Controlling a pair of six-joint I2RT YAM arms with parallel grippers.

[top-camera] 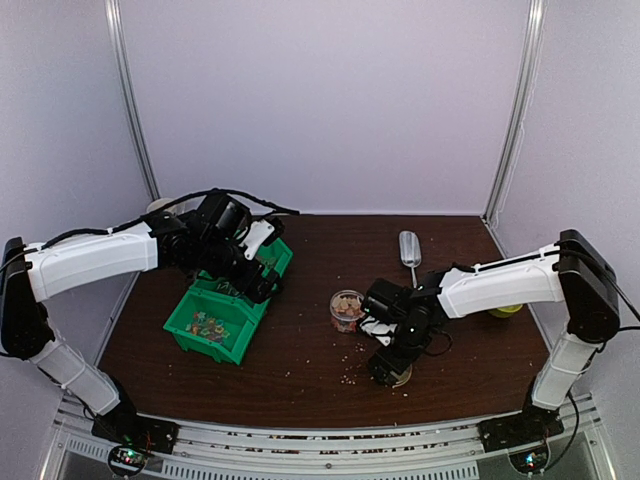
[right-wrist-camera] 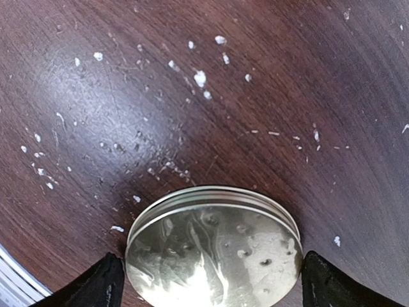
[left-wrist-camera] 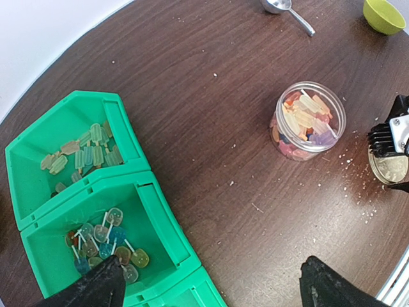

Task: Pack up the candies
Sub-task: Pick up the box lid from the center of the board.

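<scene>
The left gripper (left-wrist-camera: 211,288) is hanging over the green bin (left-wrist-camera: 96,192) on the left side of the table (top-camera: 300,360). Its two fingers are spread wide and are holding nothing.

Some of the candies (left-wrist-camera: 307,125) are sitting in a clear jar (left-wrist-camera: 276,125) with no top on it, near the middle of the table. They are orange, yellow, red and purple, and they are filling the jar almost to the rim. More are lying in the bin. Pale green candies (left-wrist-camera: 83,153) are lying in one part of it. Round candies on sticks (left-wrist-camera: 105,236) are lying in the part next to it, right under the left gripper.

The right gripper (right-wrist-camera: 212,281) is reaching down to the near right of the jar. A gold lid (right-wrist-camera: 214,246) is lying flat on the table there. The fingers are standing wide apart, one on each side of the lid, just beside its edge. They are not squeezing it.

Little pale crumbs (right-wrist-camera: 200,78) are lying on the dark wood around the lid. A metal scoop (left-wrist-camera: 287,9) and a small green bowl (left-wrist-camera: 383,14) are sitting farther back on the right.
</scene>
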